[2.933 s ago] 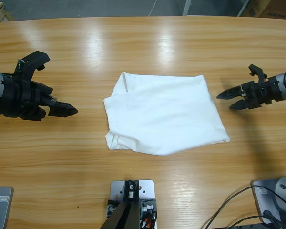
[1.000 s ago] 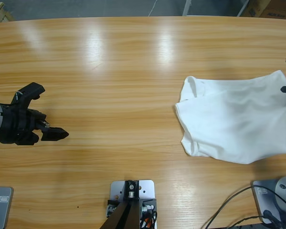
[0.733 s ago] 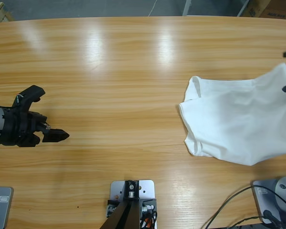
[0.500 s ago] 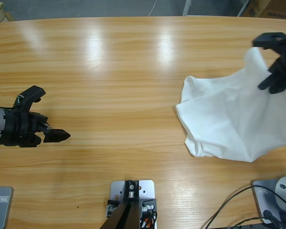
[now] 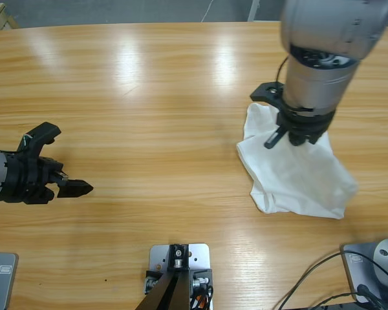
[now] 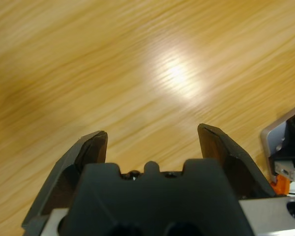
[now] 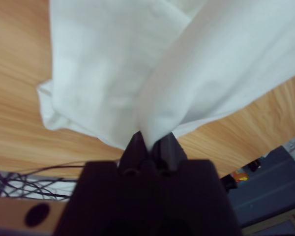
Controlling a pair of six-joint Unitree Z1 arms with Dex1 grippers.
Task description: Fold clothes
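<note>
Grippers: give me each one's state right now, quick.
Left gripper: open, nothing between its fingers, over bare table.
Right gripper: shut on a fold of the white T-shirt, part of it lifted.

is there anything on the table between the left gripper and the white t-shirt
Nothing visible. In the high view only bare wooden table lies between the left gripper and the T-shirt. The right gripper is already shut on the shirt's fabric, lifting part of it.
</note>
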